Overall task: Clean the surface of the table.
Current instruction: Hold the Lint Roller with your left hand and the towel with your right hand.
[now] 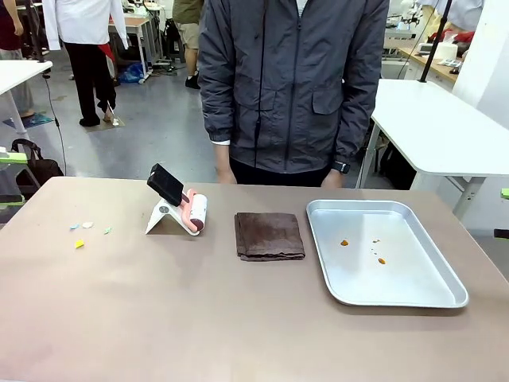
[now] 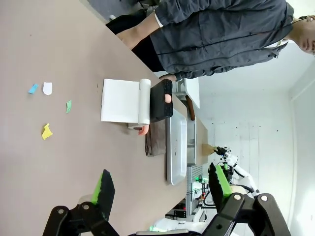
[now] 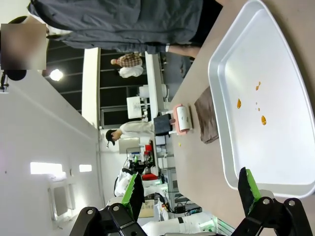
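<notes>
Evidently you are at the very start: the table (image 1: 238, 318) lies broad before you, with small paper scraps (image 1: 79, 243) on its left part and nothing wiped yet. Your left gripper (image 2: 161, 184) hangs at the left edge with its fingers spread wide and holding nothing. Your right gripper (image 3: 191, 184) is likewise spread and empty, near the tray (image 1: 406, 270). Both wrists are rolled sideways and look out across the table.

The next move, I judge, calls for picking a tool. The lint roller (image 1: 196, 212) on its white stand sits nearest the scraps, and the folded brown cloth (image 1: 270, 235) lies just beside it. Mind the person (image 1: 294, 87) standing at the far edge.
</notes>
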### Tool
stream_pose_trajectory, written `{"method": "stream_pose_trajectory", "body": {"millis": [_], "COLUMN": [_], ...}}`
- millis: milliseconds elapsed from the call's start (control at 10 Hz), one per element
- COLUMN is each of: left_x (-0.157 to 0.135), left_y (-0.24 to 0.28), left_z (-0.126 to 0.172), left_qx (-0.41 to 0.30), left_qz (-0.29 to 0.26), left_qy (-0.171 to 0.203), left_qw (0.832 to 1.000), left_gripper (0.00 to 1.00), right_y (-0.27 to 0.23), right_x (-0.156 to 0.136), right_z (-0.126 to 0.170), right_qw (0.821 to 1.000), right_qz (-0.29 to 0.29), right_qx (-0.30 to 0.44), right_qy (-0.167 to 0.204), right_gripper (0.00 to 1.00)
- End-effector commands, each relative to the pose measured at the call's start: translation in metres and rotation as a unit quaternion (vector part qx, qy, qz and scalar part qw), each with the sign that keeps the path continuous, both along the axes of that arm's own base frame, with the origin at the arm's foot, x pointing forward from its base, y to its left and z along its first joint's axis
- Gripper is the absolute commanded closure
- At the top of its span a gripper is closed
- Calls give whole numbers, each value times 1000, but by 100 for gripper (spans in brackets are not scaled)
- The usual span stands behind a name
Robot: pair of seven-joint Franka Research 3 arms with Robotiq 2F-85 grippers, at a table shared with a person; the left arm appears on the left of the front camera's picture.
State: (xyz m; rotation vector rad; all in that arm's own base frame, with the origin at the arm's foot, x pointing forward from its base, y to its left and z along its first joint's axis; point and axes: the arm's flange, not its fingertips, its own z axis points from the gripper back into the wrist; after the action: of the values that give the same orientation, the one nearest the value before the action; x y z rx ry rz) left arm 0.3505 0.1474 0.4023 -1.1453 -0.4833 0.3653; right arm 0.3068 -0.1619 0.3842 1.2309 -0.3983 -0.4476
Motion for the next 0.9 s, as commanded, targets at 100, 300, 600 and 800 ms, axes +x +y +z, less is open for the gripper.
{"method": "stream_pose_trajectory", "body": {"millis": [100, 300, 600, 800], "left_x": [-5, -4, 19, 50], "left_y": [5, 4, -37, -68], "left_z": [-1, 0, 40, 69], "left_qx": [-10, -8, 70, 106], "left_qz": [-6, 0, -30, -80], "left_qy": [-2, 0, 13, 28], "left_qw": [1000, 1000, 997, 991], "left_gripper": [0, 0, 0, 0], "right_y": [0, 9, 56, 111], "right_x": [1, -4, 12, 37], "right_z": [2, 6, 39, 66], "right_qw": [1000, 999, 990, 979], "right_qz": [-1, -30, -34, -10], "right_qx": [8, -42, -139, -204], "right_qy": [-9, -1, 15, 11], "right_gripper": [0, 0, 0, 0]}}
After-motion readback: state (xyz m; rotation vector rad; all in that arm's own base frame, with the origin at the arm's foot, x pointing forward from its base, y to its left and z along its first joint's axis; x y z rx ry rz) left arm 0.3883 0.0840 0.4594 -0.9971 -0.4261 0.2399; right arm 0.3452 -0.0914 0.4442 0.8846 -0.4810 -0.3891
